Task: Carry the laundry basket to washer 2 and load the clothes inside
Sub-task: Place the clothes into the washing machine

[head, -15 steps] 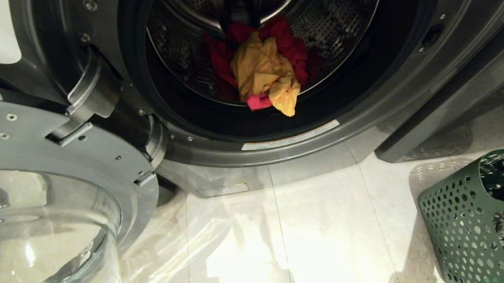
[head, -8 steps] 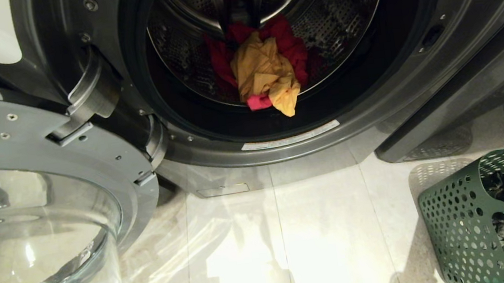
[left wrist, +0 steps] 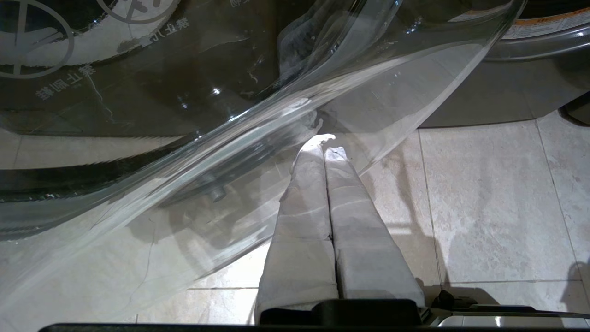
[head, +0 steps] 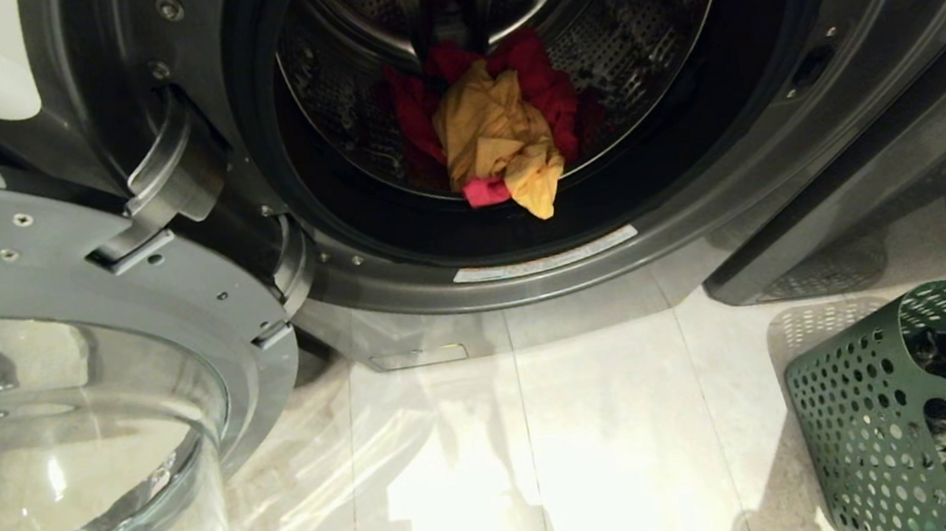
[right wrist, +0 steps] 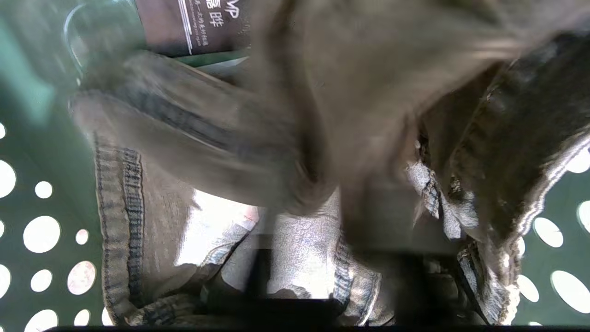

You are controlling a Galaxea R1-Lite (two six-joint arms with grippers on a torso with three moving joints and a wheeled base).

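The washer stood open at the far side of the scene, its door swung out to the left with the glass bowl facing the camera. Inside the drum lay a heap of clothes: a yellow garment on top of red ones, its lower end hanging over the inner lip of the opening. The green laundry basket sat on the tiled floor at the near right, just in front of the machine's right corner. The right arm reached down into the basket, where its claw was buried in a dark denim garment; its fingers were pressed together, but blur and cloth hid whether they were pinching the fabric. The left claw hung low beside the door glass, its padded fingers pressed together with nothing between them.
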